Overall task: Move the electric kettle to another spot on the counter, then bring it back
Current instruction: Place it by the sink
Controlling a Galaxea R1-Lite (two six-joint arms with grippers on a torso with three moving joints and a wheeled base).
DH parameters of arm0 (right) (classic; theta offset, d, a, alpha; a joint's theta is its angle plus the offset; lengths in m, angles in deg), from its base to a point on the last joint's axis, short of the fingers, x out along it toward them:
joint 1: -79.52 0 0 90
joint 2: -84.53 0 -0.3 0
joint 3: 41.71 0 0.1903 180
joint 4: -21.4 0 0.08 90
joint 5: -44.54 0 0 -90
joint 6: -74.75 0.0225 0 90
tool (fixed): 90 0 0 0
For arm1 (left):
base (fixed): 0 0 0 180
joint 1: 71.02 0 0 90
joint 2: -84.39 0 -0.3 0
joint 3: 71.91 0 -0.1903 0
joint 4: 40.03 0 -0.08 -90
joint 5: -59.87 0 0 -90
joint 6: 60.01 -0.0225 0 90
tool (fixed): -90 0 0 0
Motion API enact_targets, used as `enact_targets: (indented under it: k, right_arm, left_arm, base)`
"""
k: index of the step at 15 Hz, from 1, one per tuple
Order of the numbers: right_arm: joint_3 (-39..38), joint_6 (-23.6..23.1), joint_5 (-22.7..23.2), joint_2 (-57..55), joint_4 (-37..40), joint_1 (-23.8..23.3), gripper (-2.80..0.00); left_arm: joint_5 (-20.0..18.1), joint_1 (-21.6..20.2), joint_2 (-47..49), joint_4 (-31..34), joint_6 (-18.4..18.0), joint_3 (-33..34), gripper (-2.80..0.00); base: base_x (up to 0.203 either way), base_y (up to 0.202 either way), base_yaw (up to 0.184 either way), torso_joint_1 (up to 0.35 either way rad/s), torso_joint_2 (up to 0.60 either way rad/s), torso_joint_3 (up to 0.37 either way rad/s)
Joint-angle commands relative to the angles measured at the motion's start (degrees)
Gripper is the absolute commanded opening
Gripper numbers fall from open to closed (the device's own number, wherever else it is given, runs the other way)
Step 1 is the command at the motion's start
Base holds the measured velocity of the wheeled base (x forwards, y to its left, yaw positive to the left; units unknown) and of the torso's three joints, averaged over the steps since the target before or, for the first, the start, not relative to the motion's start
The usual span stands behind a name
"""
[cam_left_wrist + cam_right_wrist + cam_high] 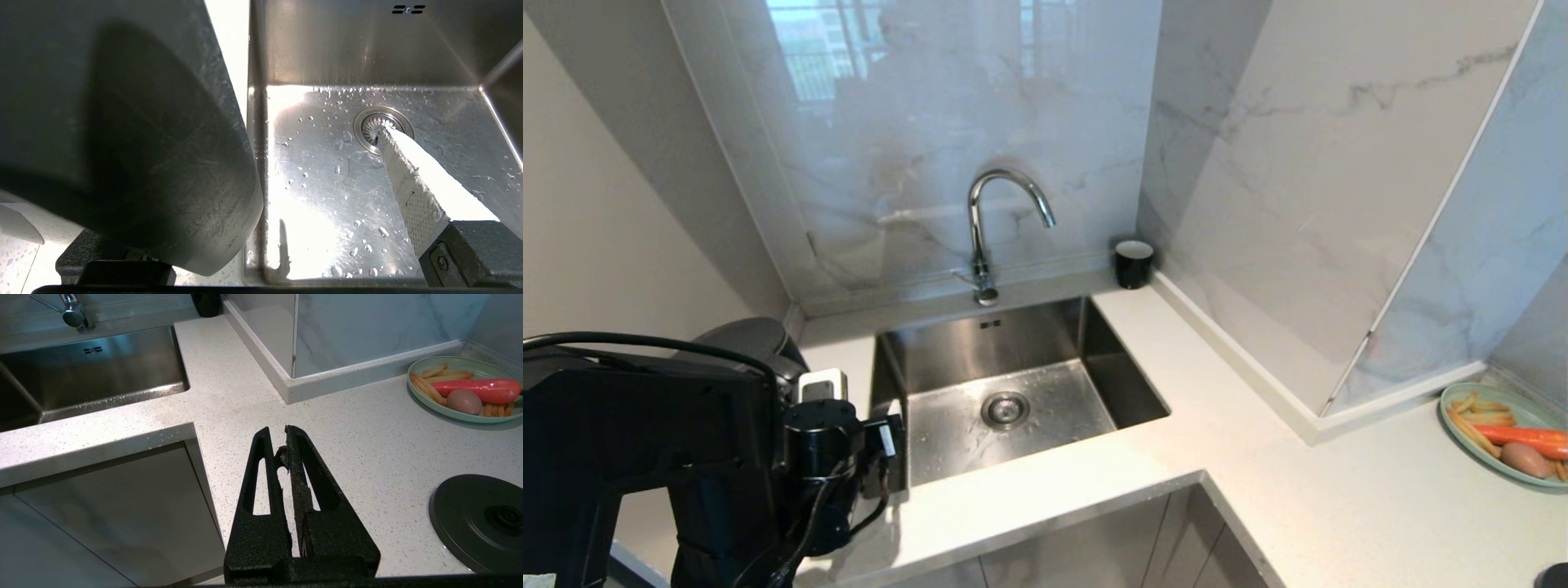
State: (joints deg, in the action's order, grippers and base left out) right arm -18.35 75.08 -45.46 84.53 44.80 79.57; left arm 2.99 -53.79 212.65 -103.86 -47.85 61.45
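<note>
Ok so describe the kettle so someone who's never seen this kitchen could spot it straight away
Start at the steel sink set in the white counter. The kettle stands on the counter strip just left of the sink, partly hidden behind the robot's left arm. It is the tall matte black jug with a flat grey lid, far bigger than the small black cup in the back corner.

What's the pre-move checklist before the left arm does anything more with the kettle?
1. Left gripper open: ok, one finger stands wide over the sink.
2. Kettle standing on the counter left of the sink: ok.
3. Kettle clear of the jaws: cannot tell, its black body sits right against the gripper.
4. Base disc free for the return: ok.
5. Right gripper shut and parked over the counter: ok.
6. Plate of food apart from the base disc: ok.
</note>
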Motion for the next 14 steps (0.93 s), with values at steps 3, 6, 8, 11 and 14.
enact_targets:
  k: [3, 6, 8, 11, 14]
  right_arm:
    - [0.00, 0.02, 0.00, 0.00, -0.02, 0.03, -2.80]
    - [0.00, 0.02, 0.00, 0.00, -0.02, -0.03, -2.80]
    - [0.00, 0.02, 0.00, -0.01, -0.02, -0.04, -2.80]
    - [0.00, 0.02, 0.00, 0.00, -0.02, 0.04, -2.80]
    - [0.00, 0.02, 0.00, -0.01, -0.02, 0.03, -2.80]
  left_arm:
    - [0.46, -0.57, 2.53, -0.46, 0.67, -0.84, 0.00]
    - [0.27, -0.97, 1.50, -0.46, -0.11, -2.61, 0.00]
    - [0.19, -1.04, 1.03, -0.46, -0.10, -3.17, 0.00]
    - [0.28, -0.81, 0.81, -0.46, -0.04, -2.80, 0.00]
    - [0.36, -0.79, 0.55, -0.46, 0.18, -2.24, 0.00]
  base:
    - [0.000, 0.000, 0.000, 0.000, 0.00, 0.000]
    - [0.000, 0.000, 0.000, 0.000, 0.00, 0.000]
    - [0.000, 0.000, 0.000, 0.000, 0.00, 0.000]
    - [0.000, 0.000, 0.000, 0.000, 0.00, 0.000]
    - [0.000, 0.000, 0.000, 0.000, 0.00, 0.000]
